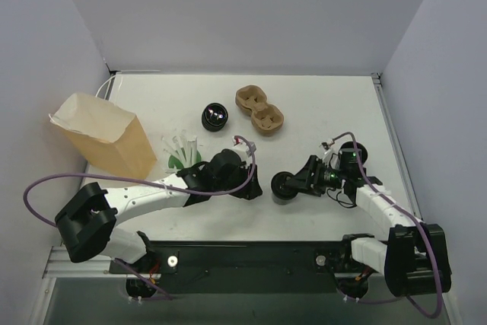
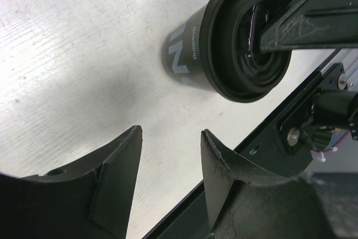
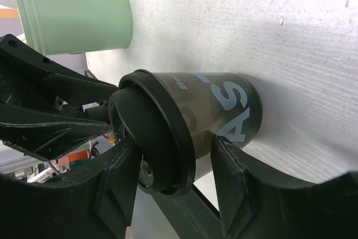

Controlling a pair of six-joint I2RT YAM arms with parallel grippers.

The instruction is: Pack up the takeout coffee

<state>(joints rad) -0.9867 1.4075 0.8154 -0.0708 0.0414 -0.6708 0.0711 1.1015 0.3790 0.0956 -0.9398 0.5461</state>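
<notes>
The takeout coffee (image 1: 284, 186), a short black cup with a black lid and pale lettering, stands near the table's front edge between the two arms. My right gripper (image 1: 297, 183) is closed on its top. In the right wrist view one finger (image 3: 120, 177) presses on the lid and the other (image 3: 229, 177) on the wall of the cup (image 3: 224, 110). My left gripper (image 1: 249, 180) is just left of the cup. In the left wrist view the left gripper (image 2: 171, 132) is open and empty over bare table, with the cup (image 2: 187, 51) ahead of it.
A brown paper bag (image 1: 103, 136) stands open at the left. A green cup with white straws (image 1: 183, 154) is beside it and shows in the right wrist view (image 3: 72, 18). A lidless black cup (image 1: 215, 116) and a cardboard cup carrier (image 1: 259, 109) are further back. The table's front rail (image 2: 268, 138) is close.
</notes>
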